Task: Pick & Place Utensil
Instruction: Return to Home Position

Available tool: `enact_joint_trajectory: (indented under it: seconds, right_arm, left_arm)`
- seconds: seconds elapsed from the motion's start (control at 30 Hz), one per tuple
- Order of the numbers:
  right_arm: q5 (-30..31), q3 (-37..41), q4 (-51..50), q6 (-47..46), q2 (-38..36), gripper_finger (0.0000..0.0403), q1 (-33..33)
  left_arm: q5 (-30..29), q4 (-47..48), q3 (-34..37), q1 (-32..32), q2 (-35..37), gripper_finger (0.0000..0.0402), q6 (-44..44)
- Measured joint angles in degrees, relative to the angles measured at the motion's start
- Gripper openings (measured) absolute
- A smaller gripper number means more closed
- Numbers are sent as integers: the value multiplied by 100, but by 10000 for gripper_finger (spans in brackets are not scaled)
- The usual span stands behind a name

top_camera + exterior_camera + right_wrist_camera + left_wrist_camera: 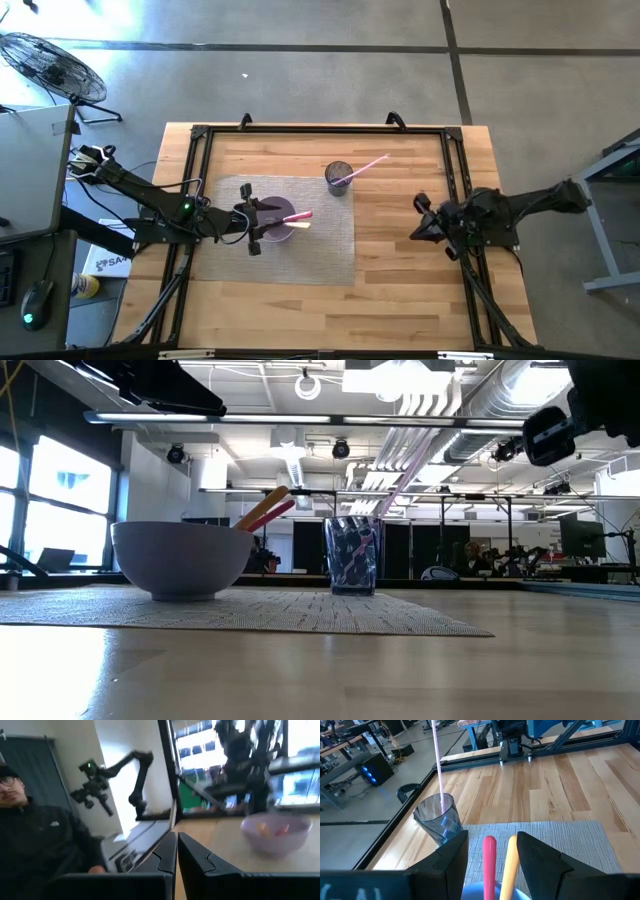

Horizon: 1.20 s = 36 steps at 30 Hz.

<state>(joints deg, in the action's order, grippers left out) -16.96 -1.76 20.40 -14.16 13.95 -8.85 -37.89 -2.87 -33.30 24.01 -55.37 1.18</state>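
Hanging directly over the purple bowl (287, 212), the left arm (150, 195) has its jaws partly open and grasping nothing. The red fork (489, 860) and yellow spoon (509, 865) lie side by side in the gap between them, just below. Both utensils rest with their working ends down in the bowl. Their handles lean up over the rim, with long axes running along the arm's own line of reach and tips pointing toward the right arm's side of the table (400, 290).

That relation decides the retreat. Since the handles point away from the left arm's base, drawing the jaws up and back along that line should, by my judgement, clear them without touching.

Well apart at the gray mat's (320, 250) far edge, the blue glass (338, 178) holds the pink straw (368, 167), which slants up toward the far right corner.

The right arm (500, 215) waits at the table's right edge, its jaws closed together on nothing, farther from the bowl than the left.
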Motion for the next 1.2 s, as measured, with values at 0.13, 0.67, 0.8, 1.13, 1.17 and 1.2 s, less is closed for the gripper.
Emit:
enact_joint_trajectory:
  seconds: [0.13,0.67,0.8,1.13,1.17,1.2]
  right_arm:
    - [46,-8,-292,473,-343,6,307]
    - [799,118,-833,562,-766,1,709]
    - [1414,119,-1056,776,-721,3,656]
    - [1494,120,-1165,1072,-723,8,657]
    - [1494,120,-1166,1107,-723,8,657]
    - [1494,120,-1163,1111,-723,8,657]
  left_arm:
    - [0,0,0,0,0,166,-1]
    - [0,0,0,0,0,166,-1]
    - [0,0,0,0,0,166,-1]
    - [0,2,0,0,0,166,-1]
    - [0,2,0,0,0,166,-1]
    - [0,0,0,0,0,166,-1]
